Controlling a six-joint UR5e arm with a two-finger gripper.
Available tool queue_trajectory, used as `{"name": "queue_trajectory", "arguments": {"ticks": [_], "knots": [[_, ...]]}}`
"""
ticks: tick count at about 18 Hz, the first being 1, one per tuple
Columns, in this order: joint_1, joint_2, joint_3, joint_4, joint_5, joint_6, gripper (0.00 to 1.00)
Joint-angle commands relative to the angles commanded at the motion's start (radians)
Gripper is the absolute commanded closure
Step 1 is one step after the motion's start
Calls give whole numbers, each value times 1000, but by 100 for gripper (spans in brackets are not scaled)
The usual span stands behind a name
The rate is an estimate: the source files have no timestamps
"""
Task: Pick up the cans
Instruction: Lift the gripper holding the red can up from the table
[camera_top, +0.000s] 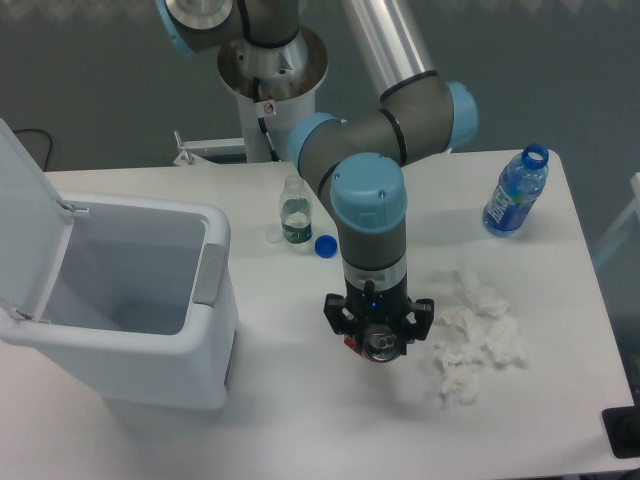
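The crushed red can (378, 346) is gripped between the fingers of the tool (378, 340), its silver top facing the camera, above the white bench (300, 420). Crumpled tissues (475, 340) are seen just beside it. An open white bin (130, 300), a small clear bottle (294, 211), a blue cap (324, 245) and a blue-labelled bottle (515, 192) are also seen on the bench.
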Motion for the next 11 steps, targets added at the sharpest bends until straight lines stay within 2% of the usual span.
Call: {"name": "queue_trajectory", "arguments": {"ticks": [3,11], "knots": [[-12,15,-2,-3,3,80,39],[-25,35,-15,-5,3,83,39]]}}
